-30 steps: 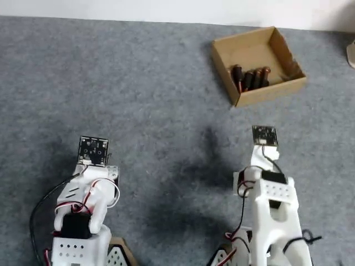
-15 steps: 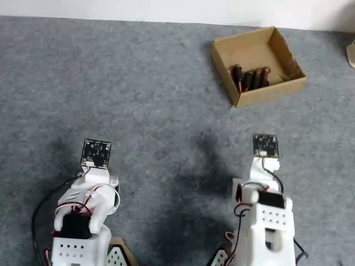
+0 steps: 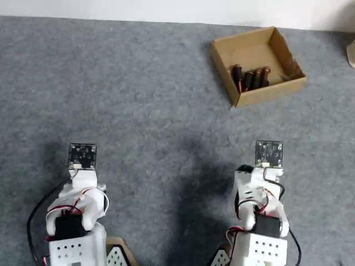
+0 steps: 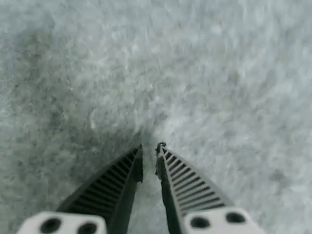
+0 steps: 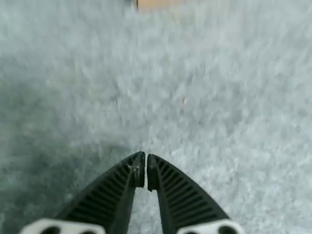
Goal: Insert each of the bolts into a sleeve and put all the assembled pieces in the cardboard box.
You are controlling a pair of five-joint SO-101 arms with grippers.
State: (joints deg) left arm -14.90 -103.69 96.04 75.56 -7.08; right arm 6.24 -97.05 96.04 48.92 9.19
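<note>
The cardboard box (image 3: 280, 44) stands at the table's far right, and several bolt-and-sleeve pieces (image 3: 250, 77) lie side by side against its near wall. Its corner (image 5: 155, 4) is visible at the edge of the right wrist view. My left gripper (image 4: 149, 152) hangs over bare grey felt near the front left, fingers almost together with nothing between them. The right gripper (image 5: 146, 163) is shut and empty over felt at the front right. In the high view both arms (image 3: 77, 210) (image 3: 259, 205) are drawn back toward their bases.
Grey felt (image 3: 138, 100) covers the whole table. A pale object (image 3: 351, 54) peeks in at the right edge, beyond the box.
Both arms have drawn back toward their bases. The left one has also swung slightly to the left.
</note>
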